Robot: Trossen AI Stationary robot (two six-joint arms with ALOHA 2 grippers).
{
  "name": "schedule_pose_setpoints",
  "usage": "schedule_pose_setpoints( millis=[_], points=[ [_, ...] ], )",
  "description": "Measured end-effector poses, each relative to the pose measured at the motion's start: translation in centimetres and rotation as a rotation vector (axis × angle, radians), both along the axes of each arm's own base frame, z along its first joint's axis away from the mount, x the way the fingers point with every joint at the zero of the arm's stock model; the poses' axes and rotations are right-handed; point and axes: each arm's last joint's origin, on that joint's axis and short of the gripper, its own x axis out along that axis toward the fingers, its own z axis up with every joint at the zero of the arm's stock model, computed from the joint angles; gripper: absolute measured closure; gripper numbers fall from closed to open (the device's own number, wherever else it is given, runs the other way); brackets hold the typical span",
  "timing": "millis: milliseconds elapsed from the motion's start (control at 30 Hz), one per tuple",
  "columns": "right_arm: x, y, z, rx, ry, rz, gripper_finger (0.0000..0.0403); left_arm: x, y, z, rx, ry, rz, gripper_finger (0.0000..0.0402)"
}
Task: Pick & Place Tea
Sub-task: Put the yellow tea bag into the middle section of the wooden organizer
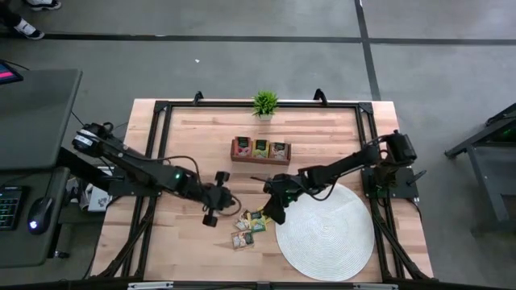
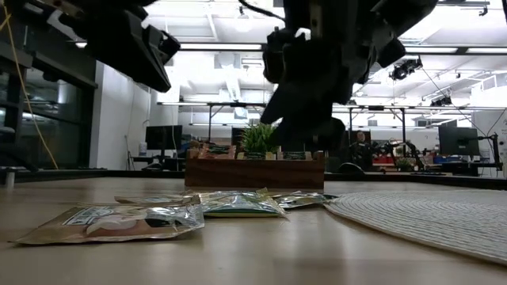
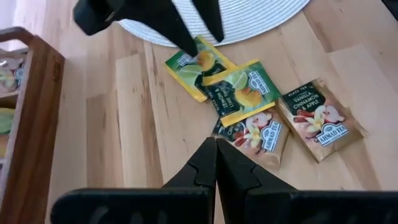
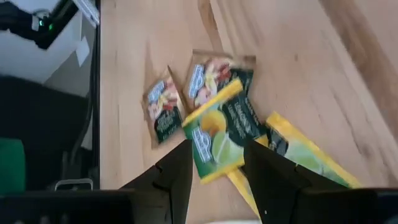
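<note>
A light wooden plank desk (image 1: 193,145) carries a round white woven mat (image 1: 326,234) at its near right, a small wooden tea box (image 1: 260,151) mid-desk, a potted green plant (image 1: 264,103) at the far edge, and four tea packets (image 1: 248,228) just left of the mat.

Bare wooden tabletop (image 1: 193,137) lies open left of the brown wooden tea box (image 1: 260,151) — the 4 loose foil tea packets (image 1: 249,227) sit hemmed between the closed left gripper (image 1: 214,199), the parted right gripper (image 1: 274,211) and the round white woven mat (image 1: 326,234).
</note>
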Motion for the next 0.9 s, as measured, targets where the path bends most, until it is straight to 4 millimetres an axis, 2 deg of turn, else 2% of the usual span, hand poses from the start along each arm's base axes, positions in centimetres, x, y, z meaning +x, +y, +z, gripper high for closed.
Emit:
schedule_pose_setpoints(
  millis=[300, 500, 900],
  points=[
    [-0.1, 0.8, 0.0, -0.113, -0.027, -0.052, 0.0263, 1.9, -2.1, -2.5, 0.017, -0.029, -0.045, 0.0401],
    [-0.4, 0.6, -0.3, -0.162, 0.010, -0.091, 0.0263, 3.6, -3.0, -3.8, -0.070, -0.088, -0.090, 0.0401],
    [-0.5, 0.7, -0.5, -0.239, -0.004, -0.010, 0.0263, 3.1, -4.9, -4.2, -0.197, -0.104, 0.047, 0.0401]
  ],
)
